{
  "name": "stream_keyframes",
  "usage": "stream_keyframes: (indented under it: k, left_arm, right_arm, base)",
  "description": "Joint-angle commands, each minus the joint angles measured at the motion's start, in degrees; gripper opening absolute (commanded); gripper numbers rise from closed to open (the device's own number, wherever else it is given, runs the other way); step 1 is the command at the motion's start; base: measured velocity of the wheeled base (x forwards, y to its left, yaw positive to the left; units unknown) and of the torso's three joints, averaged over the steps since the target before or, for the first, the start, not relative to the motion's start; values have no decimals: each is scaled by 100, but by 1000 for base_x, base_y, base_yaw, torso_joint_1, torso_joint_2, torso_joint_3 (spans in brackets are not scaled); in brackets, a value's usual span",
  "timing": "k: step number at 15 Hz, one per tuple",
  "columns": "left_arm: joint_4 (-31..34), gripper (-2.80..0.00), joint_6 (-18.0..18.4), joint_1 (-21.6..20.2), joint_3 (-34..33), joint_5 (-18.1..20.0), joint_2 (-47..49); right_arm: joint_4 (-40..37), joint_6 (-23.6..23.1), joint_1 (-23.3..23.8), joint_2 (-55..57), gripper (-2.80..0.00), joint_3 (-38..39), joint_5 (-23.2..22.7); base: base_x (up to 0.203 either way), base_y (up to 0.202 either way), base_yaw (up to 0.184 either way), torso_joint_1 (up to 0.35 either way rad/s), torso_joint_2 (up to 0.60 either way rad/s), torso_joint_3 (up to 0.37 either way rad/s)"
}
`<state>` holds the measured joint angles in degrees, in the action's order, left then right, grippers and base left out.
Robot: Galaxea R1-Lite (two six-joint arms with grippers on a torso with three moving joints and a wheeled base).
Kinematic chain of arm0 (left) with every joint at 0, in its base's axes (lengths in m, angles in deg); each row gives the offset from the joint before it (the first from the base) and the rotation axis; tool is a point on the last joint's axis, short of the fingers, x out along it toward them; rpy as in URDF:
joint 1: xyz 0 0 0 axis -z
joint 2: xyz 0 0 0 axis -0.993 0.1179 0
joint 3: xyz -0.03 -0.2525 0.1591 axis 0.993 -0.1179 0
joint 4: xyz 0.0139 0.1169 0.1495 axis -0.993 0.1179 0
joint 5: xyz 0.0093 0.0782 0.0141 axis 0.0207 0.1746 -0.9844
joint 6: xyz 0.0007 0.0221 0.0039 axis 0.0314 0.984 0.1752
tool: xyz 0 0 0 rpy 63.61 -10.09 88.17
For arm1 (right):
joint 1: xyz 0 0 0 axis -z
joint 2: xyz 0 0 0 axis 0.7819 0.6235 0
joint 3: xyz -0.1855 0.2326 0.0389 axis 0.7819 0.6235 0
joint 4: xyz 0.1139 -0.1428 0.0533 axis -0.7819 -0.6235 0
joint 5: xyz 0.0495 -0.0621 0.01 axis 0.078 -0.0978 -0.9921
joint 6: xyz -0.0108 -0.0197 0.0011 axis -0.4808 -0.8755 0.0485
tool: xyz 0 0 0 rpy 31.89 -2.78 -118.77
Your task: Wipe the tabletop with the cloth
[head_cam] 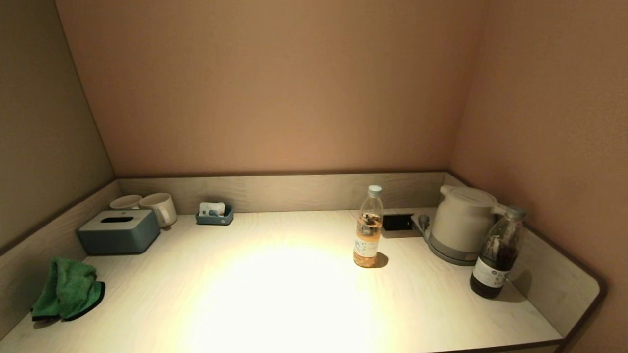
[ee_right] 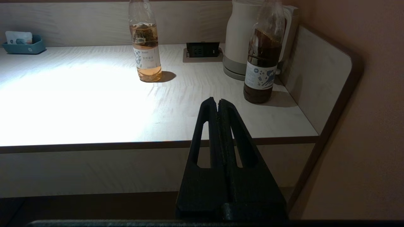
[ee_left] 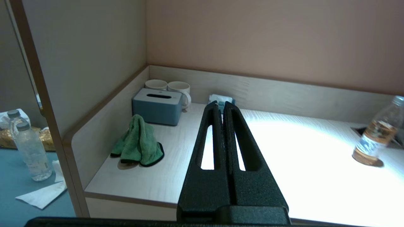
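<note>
Walled on three sides, the pale desk (head_cam: 274,289) carries the crumpled green cloth (head_cam: 68,290) at its front-left corner, against the left wall panel. Both tools hang back off the front edge, clamped on nothing: the left tool (ee_left: 223,105) is clearly nearer, with the cloth ahead and to its left, while the right tool (ee_right: 215,102) faces the far end by the dark bottle (ee_right: 263,56).

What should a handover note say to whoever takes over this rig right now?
Left gripper: jaws shut, empty, held back off the table's near edge.
Right gripper: jaws shut, empty, also short of the near edge.
Cloth: green, bunched up at the tabletop's near left, against the side panel, in front of the tissue box.
Done: the wiping; cloth put down again.
Left: nothing but drawing the left arm back.
</note>
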<state>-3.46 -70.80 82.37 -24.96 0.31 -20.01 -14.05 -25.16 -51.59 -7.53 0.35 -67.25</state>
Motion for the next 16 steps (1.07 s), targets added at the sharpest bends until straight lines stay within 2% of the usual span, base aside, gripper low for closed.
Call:
stream_keyframes:
  k: [1,3,6,11,13,16]
  left_arm:
    - [-593,-280,40,2,-739,-184,-32]
    - [-1014,-280,136,17,-1206,-218,-191]
    - [-1143,-280,258,32,-1467,225,-634]
    - [-1175,-280,967,33,-2042,833,-1194]
    - [-1230,-280,1174,33,-2439,881,-1194]
    - [-1573,-280,1263,33,-2698,887,-1194]
  right_arm:
    - [2,-1,-2,7,-280,0,-1]
    - [2,-1,-2,7,-280,0,-1]
    - [2,-1,-2,7,-280,0,-1]
    - [2,-1,-2,7,-280,0,-1]
    - [2,-1,-2,7,-280,0,-1]
    - [2,-1,-2,7,-280,0,-1]
  base:
    - [0,0,0,0,0,0]
    - [0,0,0,0,0,0]
    - [0,0,0,0,0,0]
    - [0,0,0,0,0,0]
    - [0,0,0,0,0,0]
    - [0,0,0,0,0,0]
